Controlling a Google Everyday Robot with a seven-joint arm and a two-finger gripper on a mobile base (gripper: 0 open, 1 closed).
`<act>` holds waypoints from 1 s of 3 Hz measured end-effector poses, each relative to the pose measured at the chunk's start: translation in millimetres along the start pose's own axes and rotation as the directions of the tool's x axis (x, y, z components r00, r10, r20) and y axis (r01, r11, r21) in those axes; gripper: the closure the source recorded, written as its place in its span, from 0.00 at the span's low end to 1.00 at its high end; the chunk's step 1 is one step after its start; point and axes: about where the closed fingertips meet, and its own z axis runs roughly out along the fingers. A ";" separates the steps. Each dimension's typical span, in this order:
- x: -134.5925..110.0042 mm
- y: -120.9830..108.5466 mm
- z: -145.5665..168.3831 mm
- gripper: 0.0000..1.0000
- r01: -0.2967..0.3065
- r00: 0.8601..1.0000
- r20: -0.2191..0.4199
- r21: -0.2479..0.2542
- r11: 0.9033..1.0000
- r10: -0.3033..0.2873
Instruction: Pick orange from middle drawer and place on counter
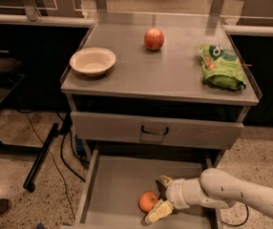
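Observation:
The orange (148, 201) lies on the floor of the open middle drawer (111, 190), near its front middle. My gripper (160, 197) reaches in from the right on a white arm, just right of the orange. Its pale fingers (165, 180) are spread, one behind the orange and one in front (158, 212), with the orange at their mouth. The counter (165, 75) is the grey steel top above.
On the counter stand a cream bowl (92, 61) at the left, a red apple-like fruit (153, 39) at the back middle and a green snack bag (221, 66) at the right. A closed drawer with a dark handle (154, 130) sits above the open one.

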 end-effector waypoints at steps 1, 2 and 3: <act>1.3 -15.1 9.8 0.00 0.012 1.000 0.004 0.017 1.000 -0.012; 1.4 -15.1 9.9 0.00 0.012 1.000 0.004 0.017 1.000 -0.012; 15.5 -11.6 20.4 0.00 -0.008 1.000 0.010 -0.003 1.000 0.008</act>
